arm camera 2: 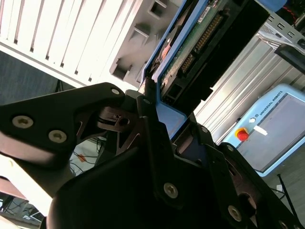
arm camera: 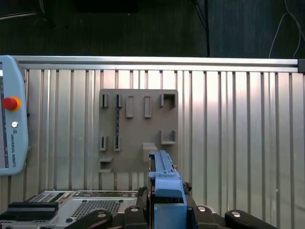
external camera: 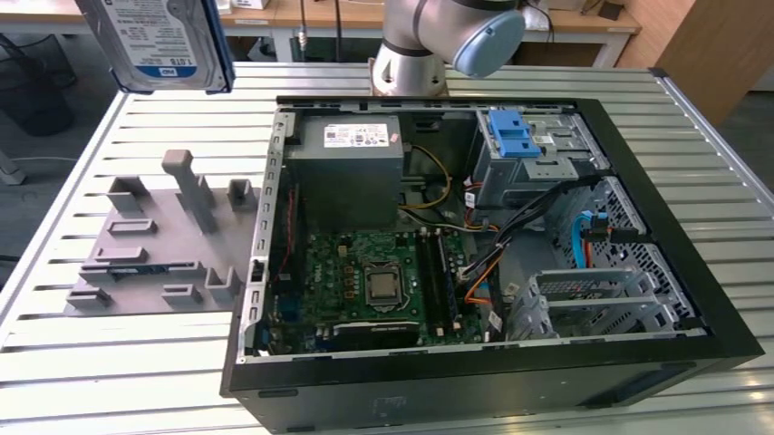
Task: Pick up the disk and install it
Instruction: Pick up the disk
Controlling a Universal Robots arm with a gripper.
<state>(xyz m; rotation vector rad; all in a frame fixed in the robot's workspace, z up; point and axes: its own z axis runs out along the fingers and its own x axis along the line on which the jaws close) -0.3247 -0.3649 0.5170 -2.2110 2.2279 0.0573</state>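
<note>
The disk (external camera: 163,45), a silver hard drive with a white-and-blue label in a blue carrier frame, hangs high above the table's far corner at the exterior view's left. It is well clear of the grey holder plate (external camera: 158,245). In both wrist views my gripper (arm camera 2: 171,119) (arm camera: 167,210) is shut on the disk's blue frame. The disk (arm camera 2: 209,33) shows its circuit-board side in the second wrist view. The first wrist view shows the blue edge of the disk (arm camera: 164,183) rising from between the black fingers (arm camera: 131,212), over the holder plate (arm camera: 138,131).
An open computer case (external camera: 677,208) lies on the slatted metal table (external camera: 97,362). Inside are a grey power supply (external camera: 351,172), a motherboard (external camera: 375,281) and a metal cage with a blue latch (external camera: 514,140). A teach pendant (arm camera: 9,124) lies beside the case.
</note>
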